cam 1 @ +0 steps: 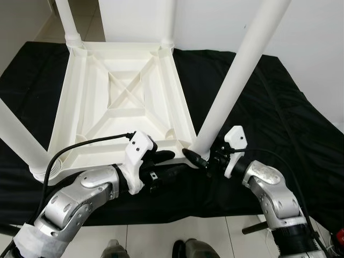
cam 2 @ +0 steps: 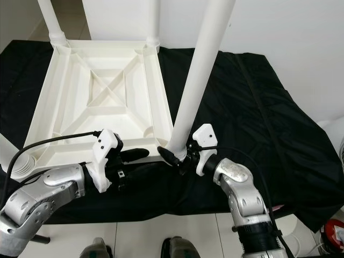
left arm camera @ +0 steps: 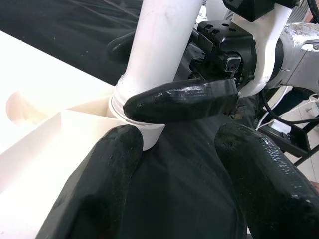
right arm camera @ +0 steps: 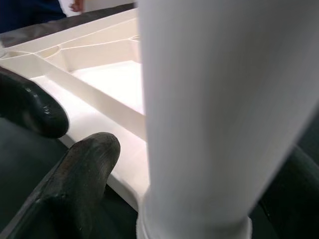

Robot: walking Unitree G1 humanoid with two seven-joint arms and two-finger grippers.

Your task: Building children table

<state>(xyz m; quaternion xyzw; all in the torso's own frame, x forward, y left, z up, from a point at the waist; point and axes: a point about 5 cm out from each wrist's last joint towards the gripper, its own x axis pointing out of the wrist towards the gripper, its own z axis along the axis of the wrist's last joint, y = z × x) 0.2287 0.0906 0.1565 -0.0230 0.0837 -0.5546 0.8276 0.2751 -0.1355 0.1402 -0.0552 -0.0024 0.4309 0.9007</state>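
Nearest: left hand (cam 1: 164,161), fingers parted, at the near edge of the upturned white children's table (cam 1: 126,102). Right hand (cam 1: 200,158) clasps the base of the near-right leg (cam 1: 236,75), which stands in its corner socket. Beneath: black cloth (cam 1: 279,118) on the work table. Far: two legs upright in the far corners; ribbed underside faces up.

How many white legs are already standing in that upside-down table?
4. Two at the far corners, one at the near left corner, and one at the near right corner, with the right gripper at its base.
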